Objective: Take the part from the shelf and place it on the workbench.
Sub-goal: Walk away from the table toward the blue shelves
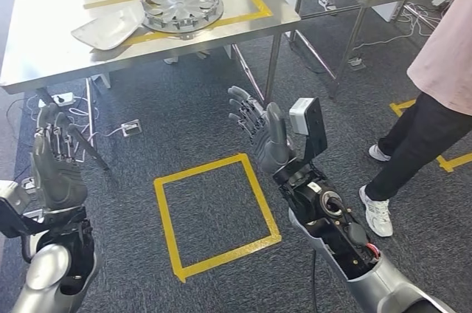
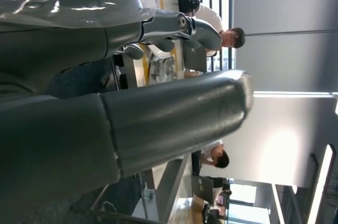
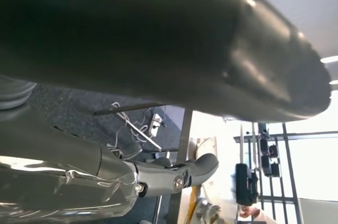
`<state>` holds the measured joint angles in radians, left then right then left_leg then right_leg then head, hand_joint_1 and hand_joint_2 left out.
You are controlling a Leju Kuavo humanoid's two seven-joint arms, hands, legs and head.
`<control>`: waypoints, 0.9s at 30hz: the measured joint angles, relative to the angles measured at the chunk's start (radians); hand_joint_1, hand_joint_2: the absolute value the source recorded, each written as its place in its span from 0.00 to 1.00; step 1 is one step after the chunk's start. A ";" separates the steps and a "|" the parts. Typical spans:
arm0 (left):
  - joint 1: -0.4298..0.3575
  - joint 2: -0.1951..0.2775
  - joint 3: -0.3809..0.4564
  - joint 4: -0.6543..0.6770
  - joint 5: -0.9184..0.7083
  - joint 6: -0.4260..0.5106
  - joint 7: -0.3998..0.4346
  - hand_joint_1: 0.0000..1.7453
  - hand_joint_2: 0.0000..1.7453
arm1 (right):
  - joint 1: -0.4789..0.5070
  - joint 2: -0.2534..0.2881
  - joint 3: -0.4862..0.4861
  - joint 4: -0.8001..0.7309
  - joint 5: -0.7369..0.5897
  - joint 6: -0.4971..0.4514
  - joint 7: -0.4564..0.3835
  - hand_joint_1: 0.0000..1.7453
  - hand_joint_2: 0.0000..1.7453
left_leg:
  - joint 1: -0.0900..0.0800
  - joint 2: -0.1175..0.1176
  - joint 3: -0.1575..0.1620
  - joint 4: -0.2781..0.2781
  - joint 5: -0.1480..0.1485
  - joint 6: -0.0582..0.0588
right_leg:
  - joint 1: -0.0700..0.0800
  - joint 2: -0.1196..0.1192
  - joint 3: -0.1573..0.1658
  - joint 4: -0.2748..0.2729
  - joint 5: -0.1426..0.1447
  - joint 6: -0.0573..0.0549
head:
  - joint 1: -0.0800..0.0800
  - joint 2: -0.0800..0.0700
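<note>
Workbench (image 1: 44, 40) with part (image 1: 182, 4)

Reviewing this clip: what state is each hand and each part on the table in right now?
left hand: raised, fingers apart, holding nothing
right hand: raised, fingers spread, holding nothing
wheel cover: lying flat on the table, inside the yellow outline
flat metal part: lying beside the wheel cover, touching it

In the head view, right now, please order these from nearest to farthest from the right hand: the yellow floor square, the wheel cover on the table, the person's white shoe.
1. Yellow floor square, on the carpet just left of and below the right hand.
2. White shoe, on the floor to its right.
3. Wheel cover, up on the table, beyond it.
</note>
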<state>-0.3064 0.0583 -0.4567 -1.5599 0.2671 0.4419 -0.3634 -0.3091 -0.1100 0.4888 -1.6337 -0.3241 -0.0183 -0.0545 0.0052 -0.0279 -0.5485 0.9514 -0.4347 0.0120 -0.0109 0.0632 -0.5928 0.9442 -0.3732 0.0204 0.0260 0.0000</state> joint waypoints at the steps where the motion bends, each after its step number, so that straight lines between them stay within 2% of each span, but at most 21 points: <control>1: 0.000 0.000 0.000 0.000 -0.001 0.001 0.000 0.00 0.00 | 0.000 0.000 -0.001 0.000 0.000 0.001 0.001 0.00 0.00 | 0.002 0.008 0.000 -0.003 0.005 0.007 | 0.000 -0.004 -0.005 0.007 -0.006 0.005 | 0.000 0.000; 2: 0.000 -0.001 0.000 0.000 -0.002 0.003 0.001 0.00 0.00 | 0.000 0.000 -0.001 0.000 0.000 0.003 0.001 0.00 0.00 | 0.004 0.017 -0.001 -0.007 0.010 0.013 | 0.001 -0.014 -0.017 0.031 -0.025 0.009 | 0.004 0.000; 3: 0.000 -0.001 0.000 0.000 -0.002 0.003 0.001 0.00 0.00 | -0.001 0.000 -0.002 0.000 0.000 0.004 0.002 0.00 0.00 | 0.006 0.026 -0.003 -0.010 0.014 0.019 | 0.001 -0.028 -0.037 0.077 -0.057 0.012 | 0.009 0.000; 5: 0.002 -0.002 0.000 -0.001 -0.002 0.004 0.002 0.00 0.00 | 0.001 0.000 -0.001 0.001 0.000 0.005 0.003 0.00 0.00 | 0.005 0.043 -0.009 -0.010 0.018 0.023 | 0.000 -0.048 -0.094 0.224 -0.136 0.019 | 0.021 0.000; 6: 0.005 -0.001 0.000 -0.001 -0.002 0.004 0.002 0.00 0.00 | 0.001 0.000 -0.001 0.001 0.000 0.005 0.004 0.00 0.00 | 0.004 0.053 -0.013 -0.009 0.020 0.023 | 0.000 -0.052 -0.114 0.286 -0.162 0.022 | 0.024 0.000; 7: 0.007 -0.001 0.000 0.000 -0.002 0.004 0.002 0.00 0.00 | 0.002 0.000 -0.001 0.001 -0.001 0.005 0.005 0.00 0.00 | 0.004 0.062 -0.016 -0.008 0.022 0.023 | -0.001 -0.055 -0.118 0.315 -0.169 0.024 | 0.027 0.000; 8: 0.008 -0.001 0.000 0.000 -0.002 0.004 0.002 0.00 0.00 | 0.002 0.000 -0.001 0.001 -0.001 0.005 0.005 0.00 0.00 | 0.004 0.070 -0.017 -0.007 0.023 0.022 | -0.002 -0.058 -0.101 0.300 -0.157 0.026 | 0.030 0.000; 10: 0.008 -0.002 0.000 -0.001 -0.002 0.004 0.002 0.00 0.00 | 0.001 0.000 -0.001 0.001 0.000 0.005 0.005 0.00 0.00 | 0.004 0.086 -0.018 -0.004 0.023 0.019 | -0.002 -0.083 -0.015 0.158 -0.101 0.024 | 0.038 0.000; 12: 0.008 -0.001 0.000 -0.001 -0.002 0.004 0.003 0.00 0.00 | -0.001 0.000 -0.001 0.001 0.000 0.005 0.005 0.00 0.00 | -0.001 0.100 -0.021 0.001 0.024 0.011 | 0.005 -0.116 0.054 0.031 -0.070 0.014 | 0.045 0.000; 13: 0.008 -0.001 0.000 -0.001 -0.003 0.004 0.003 0.00 0.00 | -0.001 0.000 -0.001 0.001 0.000 0.005 0.005 0.00 0.00 | -0.004 0.107 -0.023 0.002 0.025 0.006 | 0.009 -0.123 0.064 0.006 -0.069 0.007 | 0.045 0.000; 15: 0.008 -0.001 0.000 -0.002 -0.005 0.004 0.003 0.00 0.00 | 0.000 0.000 -0.001 0.001 -0.001 0.006 0.006 0.00 0.00 | -0.006 0.125 -0.026 0.003 0.029 -0.004 | 0.011 -0.107 0.062 0.003 -0.063 -0.009 | 0.040 0.000; 16: 0.008 -0.001 0.000 -0.002 -0.005 0.004 0.004 0.00 0.00 | 0.000 0.000 -0.001 0.001 -0.001 0.007 0.006 0.00 0.00 | -0.004 0.125 -0.028 0.008 0.024 -0.010 | 0.010 -0.098 0.060 0.001 -0.058 -0.015 | 0.037 0.000; 17: 0.008 -0.001 0.000 -0.003 -0.006 0.004 0.005 0.00 0.00 | -0.001 0.000 -0.001 0.001 -0.001 0.007 0.006 0.00 0.00 | -0.002 0.113 -0.035 0.027 0.009 -0.015 | 0.008 -0.089 0.058 -0.001 -0.052 -0.022 | 0.035 0.000; 18: 0.008 0.000 0.000 -0.004 -0.006 0.004 0.005 0.00 0.00 | -0.002 0.000 -0.001 0.001 -0.001 0.007 0.006 0.00 0.00 | 0.000 0.092 -0.052 0.067 -0.019 -0.021 | 0.006 -0.081 0.056 -0.004 -0.047 -0.029 | 0.031 0.000; 20: 0.010 0.001 0.000 -0.005 -0.007 0.004 0.009 0.00 0.00 | -0.003 0.000 0.001 0.001 -0.003 0.008 0.006 0.00 0.00 | 0.003 0.049 -0.114 0.203 -0.092 -0.027 | 0.004 -0.064 0.047 -0.005 -0.039 -0.037 | 0.017 0.000; 21: 0.012 0.001 0.000 -0.005 -0.007 0.004 0.010 0.00 0.00 | -0.002 0.000 0.001 0.001 -0.005 0.009 0.006 0.00 0.00 | 0.003 0.040 -0.144 0.270 -0.117 -0.029 | 0.005 -0.054 0.042 -0.004 -0.035 -0.039 | 0.010 0.000; 22: 0.014 0.001 0.000 -0.005 -0.007 0.004 0.012 0.00 0.00 | -0.001 0.000 0.002 0.001 -0.007 0.009 0.006 0.00 0.00 | 0.003 0.036 -0.162 0.308 -0.126 -0.028 | 0.005 -0.043 0.037 -0.004 -0.032 -0.039 | 0.006 0.000; 23: 0.015 0.001 0.000 -0.005 -0.007 0.004 0.013 0.00 0.00 | -0.001 0.000 0.002 0.001 -0.010 0.009 0.006 0.00 0.00 | 0.003 0.034 -0.159 0.304 -0.114 -0.026 | 0.005 -0.032 0.034 -0.004 -0.029 -0.038 | 0.004 0.000; 24: 0.015 0.002 0.000 -0.006 -0.008 0.004 0.014 0.00 0.00 | 0.000 0.000 0.002 0.001 -0.011 0.009 0.006 0.00 0.00 | 0.003 0.029 -0.134 0.258 -0.085 -0.022 | 0.006 -0.020 0.031 -0.004 -0.026 -0.036 | 0.001 0.000; 26: 0.013 0.002 0.000 -0.006 -0.009 0.004 0.015 0.00 0.00 | -0.001 0.000 0.002 0.001 -0.013 0.009 0.006 0.00 0.00 | 0.003 0.000 -0.053 0.105 -0.021 -0.009 | 0.007 0.002 0.027 -0.003 -0.021 -0.031 | -0.002 0.000; 27: 0.012 0.002 0.000 -0.007 -0.010 0.004 0.015 0.00 0.00 | -0.001 0.000 0.001 0.001 -0.012 0.009 0.007 0.00 0.00 | 0.003 -0.013 -0.023 0.045 -0.002 -0.006 | 0.008 0.011 0.024 -0.002 -0.019 -0.028 | -0.003 0.000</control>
<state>-0.2949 0.0602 -0.4570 -1.5670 0.2573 0.4455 -0.3479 -0.3101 -0.1099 0.4901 -1.6326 -0.3366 -0.0090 -0.0478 0.0079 -0.0414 -0.5718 0.9965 -0.4365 0.0064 -0.0029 0.0747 -0.5683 0.9420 -0.3917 -0.0074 0.0233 0.0000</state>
